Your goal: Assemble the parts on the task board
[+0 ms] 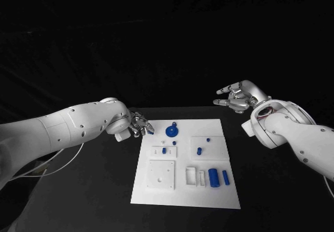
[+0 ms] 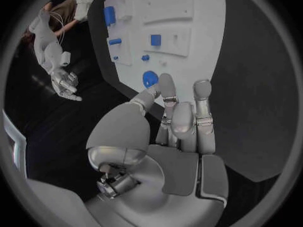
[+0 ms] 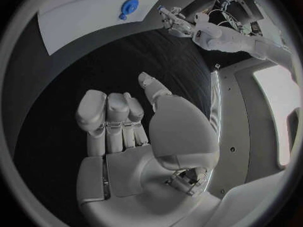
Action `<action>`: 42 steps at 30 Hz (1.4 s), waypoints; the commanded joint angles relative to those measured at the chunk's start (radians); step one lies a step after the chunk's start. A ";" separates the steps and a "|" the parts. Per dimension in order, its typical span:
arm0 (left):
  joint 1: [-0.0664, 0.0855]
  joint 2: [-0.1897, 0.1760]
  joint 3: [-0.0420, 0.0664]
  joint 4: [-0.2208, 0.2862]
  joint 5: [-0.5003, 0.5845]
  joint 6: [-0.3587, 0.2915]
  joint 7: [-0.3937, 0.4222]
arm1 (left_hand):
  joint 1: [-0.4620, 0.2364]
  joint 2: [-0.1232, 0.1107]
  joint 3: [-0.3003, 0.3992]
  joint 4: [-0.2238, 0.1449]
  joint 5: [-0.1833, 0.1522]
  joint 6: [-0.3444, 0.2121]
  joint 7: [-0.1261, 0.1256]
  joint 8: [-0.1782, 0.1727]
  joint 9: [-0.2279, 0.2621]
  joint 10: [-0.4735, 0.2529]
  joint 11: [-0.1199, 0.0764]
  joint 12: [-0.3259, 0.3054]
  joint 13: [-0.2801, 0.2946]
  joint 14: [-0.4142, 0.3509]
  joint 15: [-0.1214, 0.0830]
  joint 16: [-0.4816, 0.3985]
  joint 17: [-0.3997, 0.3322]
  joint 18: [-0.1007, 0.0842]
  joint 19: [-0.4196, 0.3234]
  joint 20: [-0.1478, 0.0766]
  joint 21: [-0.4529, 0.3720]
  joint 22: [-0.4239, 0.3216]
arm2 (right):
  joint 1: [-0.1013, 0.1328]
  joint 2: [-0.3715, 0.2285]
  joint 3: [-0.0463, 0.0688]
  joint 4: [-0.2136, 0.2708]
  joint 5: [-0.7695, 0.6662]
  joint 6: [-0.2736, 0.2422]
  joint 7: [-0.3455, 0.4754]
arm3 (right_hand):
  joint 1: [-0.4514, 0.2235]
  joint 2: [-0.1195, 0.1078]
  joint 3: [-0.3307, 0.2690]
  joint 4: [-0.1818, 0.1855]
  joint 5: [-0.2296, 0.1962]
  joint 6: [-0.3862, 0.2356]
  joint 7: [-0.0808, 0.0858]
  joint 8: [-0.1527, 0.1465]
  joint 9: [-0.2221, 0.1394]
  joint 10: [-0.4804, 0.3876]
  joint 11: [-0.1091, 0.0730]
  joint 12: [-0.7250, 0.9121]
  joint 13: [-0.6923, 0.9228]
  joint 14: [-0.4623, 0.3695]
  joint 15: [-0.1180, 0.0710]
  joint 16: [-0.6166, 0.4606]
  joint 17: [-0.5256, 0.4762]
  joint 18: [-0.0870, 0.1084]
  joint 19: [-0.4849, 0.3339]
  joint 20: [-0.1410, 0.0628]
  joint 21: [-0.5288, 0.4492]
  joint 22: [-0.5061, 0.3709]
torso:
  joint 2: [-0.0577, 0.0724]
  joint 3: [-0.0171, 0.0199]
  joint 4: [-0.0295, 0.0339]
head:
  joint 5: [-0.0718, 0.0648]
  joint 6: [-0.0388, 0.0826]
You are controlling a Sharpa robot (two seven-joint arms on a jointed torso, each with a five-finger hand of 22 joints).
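Note:
The white task board [image 1: 182, 191] lies in the middle of the black table. A round blue part [image 1: 171, 130] lies near its far left corner, with small blue parts [image 1: 199, 151] around the middle and two blue cylinders [image 1: 218, 177] near the right edge. My left hand [image 1: 139, 124] hovers at the board's far left corner, fingers closed and holding a small blue part; the wrist view has its fingertips [image 2: 167, 83] right next to the round blue part [image 2: 149, 78]. My right hand [image 1: 239, 96] is raised beyond the board's far right corner, fingers loosely bent and empty [image 3: 126, 126].
Raised white fixtures stand on the board: a square plate with holes [image 1: 161, 175] and a slotted block [image 1: 195, 176]. A thin cable [image 1: 59, 162] trails under the left arm. Bare black table [image 1: 278, 193] surrounds the board on both sides.

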 commanded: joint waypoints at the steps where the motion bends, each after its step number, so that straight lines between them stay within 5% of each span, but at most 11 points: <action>1: 0.003 -0.026 -0.004 0.076 0.006 -0.164 -0.039 | -0.002 -0.010 0.015 -0.006 0.006 0.075 -0.066 -0.004 0.159 0.047 -0.011 0.009 -0.004 0.009 -0.002 -0.003 0.001 0.014 0.008 0.000 0.003 0.016 | -0.001 -0.001 0.000 -0.003 0.005 0.017 0.002 | 0.002 0.003 0.005 0.002 0.003 0.003 0.001 0.000 0.001 -0.003 -0.004 -0.004 -0.001 0.001 0.003 -0.002 0.000 0.019 0.022 0.003 -0.005 0.128 | -0.007 -0.0050 0.0085 | 0.002 -0.007; 9: 0.004 -0.084 -0.053 0.224 -0.038 -0.325 -0.054 | -0.001 -0.018 0.021 -0.002 0.012 0.088 -0.069 -0.008 0.161 0.048 -0.014 0.031 -0.010 0.013 -0.004 0.001 0.010 0.019 0.015 0.002 0.006 0.017 | -0.007 0.000 0.000 -0.013 0.010 0.021 0.003 | 0.001 0.003 0.005 0.002 0.007 0.003 0.001 0.000 0.001 -0.003 -0.004 -0.004 -0.001 0.001 0.003 -0.002 0.000 0.018 0.022 0.003 -0.004 0.128 | -0.016 -0.0080 0.0177 | 0.003 -0.019; 13: -0.005 -0.088 -0.065 0.262 -0.060 -0.378 -0.062 | 0.000 -0.020 0.023 -0.001 0.012 0.092 -0.071 -0.009 0.161 0.048 -0.016 0.040 -0.011 0.015 -0.005 0.006 0.014 0.024 0.018 0.005 0.010 0.018 | -0.010 0.002 0.000 -0.016 0.011 0.022 0.003 | 0.001 0.003 0.005 0.002 0.007 0.003 0.001 0.000 0.001 -0.003 -0.004 -0.004 -0.001 0.001 0.003 -0.002 0.000 0.018 0.022 0.003 -0.004 0.128 | -0.020 -0.0076 0.0191 | 0.003 -0.026; 25: -0.048 -0.056 -0.071 0.277 -0.093 -0.403 -0.080 | -0.002 -0.024 0.027 -0.002 0.015 0.100 -0.073 -0.008 0.162 0.049 -0.017 0.048 -0.013 0.014 -0.005 0.008 0.012 0.028 0.018 0.007 0.015 0.018 | -0.013 0.006 0.000 -0.018 0.013 0.025 0.003 | 0.000 0.003 0.006 0.003 0.010 0.001 0.001 -0.001 0.001 -0.004 -0.004 -0.004 -0.001 0.001 0.003 -0.002 0.000 0.019 0.022 0.003 -0.004 0.128 | -0.018 -0.0067 0.0170 | -0.001 -0.029; 42: -0.081 -0.012 -0.071 0.247 -0.135 -0.306 -0.110 | -0.001 -0.024 0.031 -0.009 0.016 0.101 -0.072 -0.008 0.163 0.049 -0.017 0.049 -0.018 0.014 -0.004 0.008 0.009 0.027 0.015 0.007 0.017 0.018 | -0.014 0.008 0.000 -0.017 0.013 0.026 0.004 | -0.001 0.003 0.006 0.003 0.012 0.001 0.001 0.000 0.001 -0.004 -0.004 -0.004 -0.001 0.001 0.003 -0.002 0.000 0.019 0.022 0.003 -0.005 0.128 | -0.017 -0.0081 0.0198 | -0.009 -0.036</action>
